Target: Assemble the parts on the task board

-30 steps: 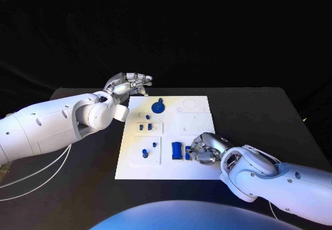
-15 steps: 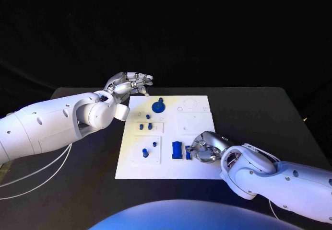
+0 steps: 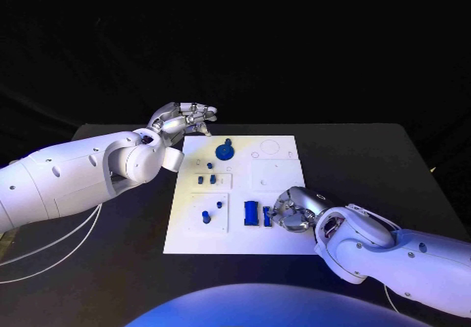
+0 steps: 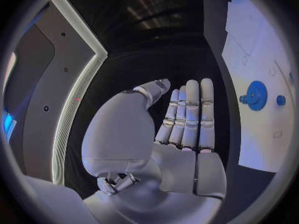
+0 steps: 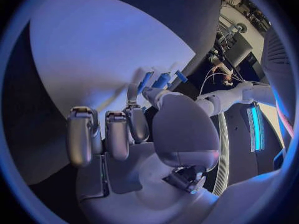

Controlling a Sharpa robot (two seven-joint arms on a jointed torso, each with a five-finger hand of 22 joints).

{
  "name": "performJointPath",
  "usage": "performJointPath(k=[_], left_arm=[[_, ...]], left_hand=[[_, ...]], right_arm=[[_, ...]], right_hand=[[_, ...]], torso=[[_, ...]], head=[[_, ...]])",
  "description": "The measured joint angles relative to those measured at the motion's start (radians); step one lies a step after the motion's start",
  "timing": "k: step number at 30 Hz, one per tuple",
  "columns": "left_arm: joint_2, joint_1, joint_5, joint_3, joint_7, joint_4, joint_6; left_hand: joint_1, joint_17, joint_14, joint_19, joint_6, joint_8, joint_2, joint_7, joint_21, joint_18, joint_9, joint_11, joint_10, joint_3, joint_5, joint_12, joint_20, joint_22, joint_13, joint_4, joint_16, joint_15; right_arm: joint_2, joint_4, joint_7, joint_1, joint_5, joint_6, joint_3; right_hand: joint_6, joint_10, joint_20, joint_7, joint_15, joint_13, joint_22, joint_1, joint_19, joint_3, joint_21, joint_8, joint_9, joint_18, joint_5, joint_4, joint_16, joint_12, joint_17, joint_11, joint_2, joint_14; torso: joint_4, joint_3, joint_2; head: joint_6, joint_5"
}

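Note:
The white task board [image 3: 277, 235] lies in the middle of the black table. On it are a blue gear [image 3: 226, 150], two short blue pegs [image 3: 206, 180], a single peg [image 3: 205, 217] and a blue block [image 3: 251, 213]. My right hand [image 3: 295, 210] hovers over the board's near right part with its fingers curled, pinching a small blue part [image 3: 267, 219] just beside the block. Blue pieces [image 5: 163, 79] stick up past its thumb in the right wrist view. My left hand [image 3: 182, 119] hovers off the board's far left corner, holding nothing, its fingers [image 4: 190, 114] stretched out. The gear [image 4: 255, 95] lies beside that hand.
Black table [image 3: 373, 163] surrounds the board on all sides. The board's far right part has round outlines [image 3: 270, 146] and a square recess [image 3: 270, 174]. My left arm [image 3: 79, 177] spans the table's left side.

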Motion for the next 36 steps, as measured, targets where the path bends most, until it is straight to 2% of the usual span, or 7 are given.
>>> performJointPath(k=[11,18,24,28,29,33,36], left_arm=[[0.000,0.000,0.000,0.000,0.000,-0.001,0.000],[0.003,-0.001,-0.001,0.000,0.000,-0.004,0.000],[0.001,-0.013,-0.001,0.000,0.000,-0.007,-0.001],[0.003,-0.027,0.001,0.000,0.003,-0.014,-0.001],[0.005,-0.030,0.001,0.000,0.004,-0.018,-0.001],[0.016,-0.045,0.009,0.000,0.010,-0.039,-0.001],[0.025,-0.052,0.018,0.000,0.017,-0.055,0.000]], left_hand=[[0.000,0.000,0.000,0.000,0.000,0.000,0.000,0.000,0.000,0.000,0.000,0.000,0.000,0.000,0.000,0.000,0.000,0.000,0.001,0.000,0.000,0.000],[0.000,0.000,0.000,0.000,0.000,0.000,0.000,0.000,0.000,0.000,0.000,0.000,0.000,0.000,0.000,0.000,0.000,0.000,0.001,0.000,0.000,0.000],[0.000,-0.001,0.000,0.004,-0.004,0.005,0.000,-0.004,0.000,0.000,0.002,0.000,-0.007,0.000,0.000,0.000,0.004,0.000,0.001,0.000,0.005,0.000],[0.000,-0.001,0.000,0.004,-0.004,0.005,0.000,-0.004,0.000,0.000,0.002,0.000,-0.007,0.000,0.000,0.001,0.004,0.000,0.001,0.000,0.005,0.000],[0.000,-0.001,0.000,0.004,-0.004,0.005,0.000,-0.004,0.000,0.000,0.001,0.000,-0.007,0.000,0.000,0.004,0.004,0.000,0.001,0.000,0.005,0.000],[0.000,-0.002,-0.003,0.004,-0.004,0.005,0.000,-0.004,-0.002,0.000,0.001,0.000,-0.007,0.000,0.000,0.005,0.004,-0.001,0.001,0.000,0.005,0.003],[-0.004,-0.010,-0.026,0.001,-0.006,0.005,0.004,-0.002,-0.017,0.000,0.003,0.002,-0.014,0.002,0.000,0.005,0.007,-0.007,0.000,0.009,-0.006,0.004]], right_arm=[[-0.007,0.007,0.005,0.000,-0.005,0.000,0.000],[-0.031,0.013,0.032,0.001,0.001,-0.022,0.000],[-0.055,-0.034,0.195,0.041,0.181,-0.063,0.004],[-0.066,-0.080,0.351,0.069,0.388,-0.077,0.004],[-0.066,-0.094,0.388,0.076,0.437,-0.078,0.004],[-0.057,-0.177,0.530,0.104,0.625,-0.078,0.004],[-0.041,-0.244,0.606,0.117,0.726,-0.075,0.005]], right_hand=[[0.000,0.000,-0.004,0.000,0.000,0.000,0.000,-0.007,-0.004,-0.029,-0.006,-0.004,0.000,0.000,-0.092,-0.022,0.000,0.000,0.000,0.000,-0.052,0.000],[-0.002,-0.004,-0.004,0.002,0.000,0.000,0.000,-0.009,-0.004,-0.049,-0.023,-0.013,-0.001,0.000,-0.093,-0.009,0.000,-0.016,0.001,0.004,-0.054,0.000],[-0.106,-0.057,0.021,0.059,0.032,0.000,0.000,0.041,-0.010,-0.054,-0.136,-0.109,-0.040,0.000,-0.034,-0.028,-0.029,-0.079,0.001,0.051,-0.025,-0.002],[-0.117,-0.104,0.033,0.070,0.037,-0.029,0.000,0.058,-0.041,-0.068,-0.219,-0.136,-0.051,0.016,0.015,-0.045,-0.059,-0.138,0.000,0.059,-0.023,-0.004],[-0.117,-0.118,0.035,0.070,0.042,-0.042,0.000,0.062,-0.053,-0.070,-0.247,-0.142,-0.053,0.016,0.016,-0.050,-0.070,-0.156,-0.015,0.062,-0.019,-0.002],[-0.126,-0.278,0.044,0.079,0.052,-0.241,0.000,0.079,-0.168,-0.076,-0.534,-0.163,-0.053,0.076,0.016,-0.070,-0.246,-0.411,-0.257,0.069,-0.002,-0.042],[-0.139,-0.376,0.052,0.084,0.060,-0.392,-0.090,0.089,-0.300,-0.071,-0.876,-0.177,-0.050,0.127,0.009,-0.081,-0.498,-0.589,-0.538,0.080,0.008,-0.143]], torso=[[0.0003,-0.0002,-0.001],[-0.0001,0.0004,-0.003],[-0.0061,0.0018,-0.013],[-0.0106,0.0021,-0.024],[-0.0116,0.0018,-0.027],[-0.0142,-0.0016,-0.042],[-0.0160,-0.0049,-0.051]], head=[[0.001,-0.002],[0.008,0.000],[0.026,0.005],[0.038,0.006],[0.042,0.006],[0.060,0.004],[0.074,0.003]])
